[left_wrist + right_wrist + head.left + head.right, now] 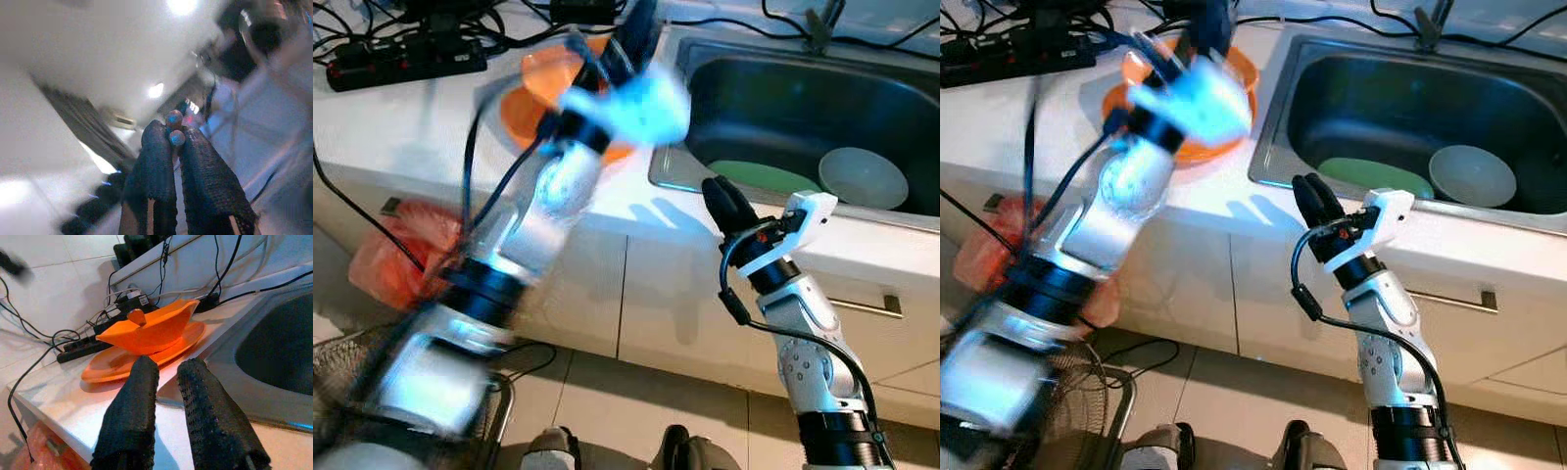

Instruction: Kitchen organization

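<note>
reaching stage: left gripper [631, 39] blurred above orange plate [142, 355], seemingly pinched empty; right gripper [1314, 201] by sink's front edge, narrow gap; next: grasp rim

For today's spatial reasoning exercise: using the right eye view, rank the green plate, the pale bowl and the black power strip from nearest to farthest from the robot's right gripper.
1. Green plate: in the sink, just beyond the right gripper.
2. Pale bowl: in the sink, further right.
3. Black power strip: far left on the counter.
</note>
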Tool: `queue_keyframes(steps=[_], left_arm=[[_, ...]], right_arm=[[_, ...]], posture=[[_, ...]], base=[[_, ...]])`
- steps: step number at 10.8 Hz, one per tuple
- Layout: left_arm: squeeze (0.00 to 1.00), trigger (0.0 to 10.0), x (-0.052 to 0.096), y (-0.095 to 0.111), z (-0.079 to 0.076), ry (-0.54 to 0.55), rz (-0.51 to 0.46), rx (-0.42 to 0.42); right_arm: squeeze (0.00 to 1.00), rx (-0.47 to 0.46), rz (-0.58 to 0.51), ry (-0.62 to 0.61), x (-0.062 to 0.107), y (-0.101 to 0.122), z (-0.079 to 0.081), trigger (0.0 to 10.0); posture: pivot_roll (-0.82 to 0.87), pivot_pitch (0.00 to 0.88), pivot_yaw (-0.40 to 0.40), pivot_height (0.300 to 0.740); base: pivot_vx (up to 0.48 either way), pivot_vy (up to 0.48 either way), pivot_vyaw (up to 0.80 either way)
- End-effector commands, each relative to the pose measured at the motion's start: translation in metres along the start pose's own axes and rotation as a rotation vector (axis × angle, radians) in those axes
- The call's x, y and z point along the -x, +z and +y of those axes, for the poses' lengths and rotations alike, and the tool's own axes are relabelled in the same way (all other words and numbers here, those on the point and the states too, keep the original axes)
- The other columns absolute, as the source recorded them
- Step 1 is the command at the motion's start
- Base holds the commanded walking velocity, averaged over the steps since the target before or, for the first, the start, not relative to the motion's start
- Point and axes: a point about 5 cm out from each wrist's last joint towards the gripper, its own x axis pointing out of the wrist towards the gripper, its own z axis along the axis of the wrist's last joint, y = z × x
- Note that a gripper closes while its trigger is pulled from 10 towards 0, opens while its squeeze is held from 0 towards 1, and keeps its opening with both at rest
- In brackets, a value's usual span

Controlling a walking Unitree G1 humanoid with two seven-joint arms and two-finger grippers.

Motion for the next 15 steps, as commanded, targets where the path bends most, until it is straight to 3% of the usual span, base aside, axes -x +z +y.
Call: queue_keyframes(steps=[1,2,5,6,7,8,9,10,11,12,15], left_arm=[[0.00,10.0,-0.001,0.006,0.008,0.035,-0.009,0.135],[0.00,10.0,-0.003,0.010,0.009,0.057,0.013,0.412],[0.00,10.0,-0.001,0.007,0.007,0.081,0.068,1.110],[0.00,10.0,0.000,0.008,0.004,0.065,0.070,1.152],[0.00,10.0,0.004,0.010,-0.003,0.043,0.058,1.374],[0.00,10.0,0.007,0.005,-0.001,0.062,0.055,1.496],[0.00,10.0,0.014,-0.001,-0.002,0.062,0.071,1.669],[0.00,10.0,0.022,-0.009,-0.006,0.069,0.111,1.756],[0.00,10.0,0.028,-0.016,-0.009,0.089,0.144,1.792],[0.00,10.0,0.034,-0.022,-0.014,0.095,0.167,1.820],[0.00,10.0,0.049,-0.028,-0.026,0.089,0.214,1.888]], right_arm=[[0.00,-0.001,-0.013,-0.001,-0.001,0.002,-0.002,10.0],[0.00,-0.004,-0.016,-0.005,-0.001,0.002,-0.002,10.0],[0.00,-0.014,-0.029,-0.029,-0.001,0.003,-0.004,10.0],[0.00,-0.014,-0.030,-0.030,-0.002,0.003,-0.004,10.0],[0.00,-0.027,-0.037,-0.032,-0.004,0.003,-0.003,10.0],[0.00,-0.038,-0.044,-0.040,-0.005,0.003,-0.003,10.0],[0.00,-0.072,-0.069,-0.067,-0.007,0.006,-0.004,10.0],[0.00,-0.105,-0.097,-0.113,-0.009,0.010,-0.009,10.0],[0.04,-0.149,-0.120,-0.139,-0.010,0.012,-0.013,10.0],[1.00,-0.200,-0.148,-0.160,-0.012,0.015,-0.016,10.0],[1.00,-0.345,-0.232,-0.188,-0.015,0.024,-0.018,10.0]], posture=[[0.15,0.137,-0.010,0.740],[0.15,0.136,-0.010,0.740],[0.15,0.142,-0.011,0.740],[0.15,0.142,-0.011,0.740],[0.14,0.143,-0.010,0.740],[0.14,0.143,-0.010,0.740],[0.14,0.143,-0.010,0.740],[0.14,0.143,-0.010,0.740],[0.14,0.143,-0.009,0.740],[0.14,0.142,-0.008,0.740],[0.14,0.139,-0.009,0.740]], base=[[0.000,0.000,0.00],[0.000,0.000,0.00],[0.000,0.000,0.00],[0.000,0.000,0.00],[0.000,0.000,0.00],[0.000,0.000,0.00],[0.000,0.000,0.00],[0.000,0.000,0.00],[0.000,0.000,0.00],[0.000,0.000,0.00],[0.000,0.000,0.00]])
